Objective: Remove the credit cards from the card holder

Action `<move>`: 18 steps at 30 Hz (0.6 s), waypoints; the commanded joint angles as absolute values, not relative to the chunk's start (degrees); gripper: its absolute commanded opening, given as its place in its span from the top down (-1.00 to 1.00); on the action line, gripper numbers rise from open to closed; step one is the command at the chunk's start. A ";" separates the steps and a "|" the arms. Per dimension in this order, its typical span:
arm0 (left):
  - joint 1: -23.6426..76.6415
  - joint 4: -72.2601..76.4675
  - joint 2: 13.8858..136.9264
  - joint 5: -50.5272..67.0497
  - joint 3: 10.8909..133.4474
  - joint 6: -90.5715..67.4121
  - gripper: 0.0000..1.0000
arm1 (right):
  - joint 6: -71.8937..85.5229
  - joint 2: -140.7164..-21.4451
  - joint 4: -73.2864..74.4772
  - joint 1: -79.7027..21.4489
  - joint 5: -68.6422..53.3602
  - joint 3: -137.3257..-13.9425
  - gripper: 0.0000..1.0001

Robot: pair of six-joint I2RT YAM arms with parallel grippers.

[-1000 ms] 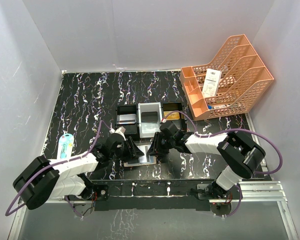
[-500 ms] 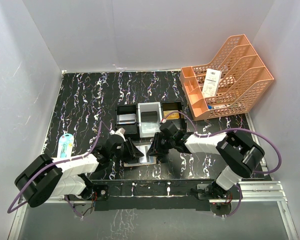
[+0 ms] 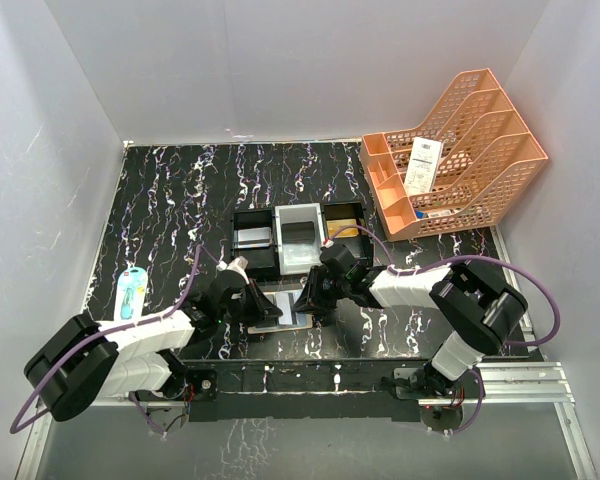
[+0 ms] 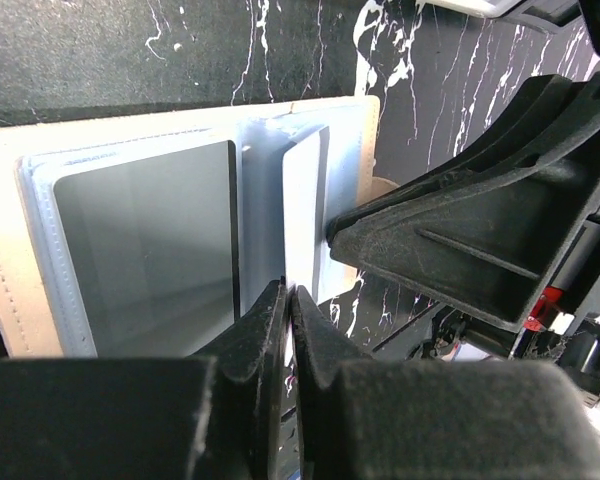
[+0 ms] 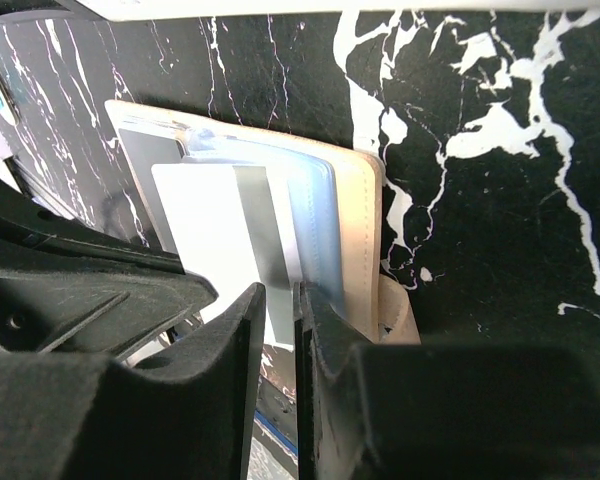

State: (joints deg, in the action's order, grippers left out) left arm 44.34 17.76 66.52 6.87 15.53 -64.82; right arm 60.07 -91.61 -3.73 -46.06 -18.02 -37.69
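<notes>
The tan card holder [image 3: 290,319] lies open near the table's front edge, between both grippers. In the left wrist view its pale blue slots [image 4: 345,170] hold a grey credit card [image 4: 145,250] on the left half. A white credit card [image 4: 305,200] with a grey stripe [image 5: 260,220] sticks partly out of the right-half slot, tilted. My left gripper [image 4: 288,298] [image 3: 272,306] is shut on that card's near edge. My right gripper [image 5: 278,300] [image 3: 302,297] has its jaws a sliver apart. Its tips rest on the holder's blue slots [image 5: 320,230] beside the card.
A black-and-grey three-compartment tray [image 3: 298,215] stands just behind the holder, with a grey card [image 3: 252,238] in its left bin and a gold card [image 3: 346,231] in its right. An orange file rack [image 3: 470,150] with a receipt [image 3: 421,165] stands back right. A blue-white packet [image 3: 131,292] lies left.
My left gripper has closed, and a little more of the open holder shows between the grippers. The right gripper has barely moved.
</notes>
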 commanded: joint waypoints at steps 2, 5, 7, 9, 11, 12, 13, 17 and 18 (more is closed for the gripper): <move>44.30 14.31 63.63 5.07 16.44 -64.49 0.95 | 59.05 -91.41 -0.78 -46.23 -15.37 -37.91 0.66; 44.27 11.34 62.94 4.11 17.42 -63.27 0.95 | 58.31 -90.91 0.06 -46.23 -14.86 -38.60 0.66; 44.27 9.55 62.61 3.35 18.18 -62.64 0.89 | 57.75 -90.79 0.78 -46.23 -14.85 -39.20 0.66; 44.24 8.30 62.50 3.25 19.16 -61.45 0.87 | 57.25 -90.41 1.22 -46.23 -15.05 -39.68 0.66; 44.30 6.93 62.72 3.36 19.90 -60.37 0.84 | 56.93 -89.66 1.75 -46.23 -14.92 -40.32 0.66; 44.30 6.79 62.77 3.65 20.10 -59.96 0.85 | 56.57 -89.23 2.02 -46.22 -14.80 -40.75 0.65; 44.30 6.88 62.76 3.95 20.05 -59.79 0.86 | 56.33 -88.82 2.22 -46.23 -14.88 -41.32 0.65; 44.29 7.98 62.46 4.47 19.50 -59.84 0.92 | 55.43 -87.03 2.19 -46.23 -16.49 -43.38 0.59; 44.27 8.07 62.34 4.60 19.47 -59.93 0.92 | 55.19 -86.71 1.81 -46.23 -17.09 -43.68 0.56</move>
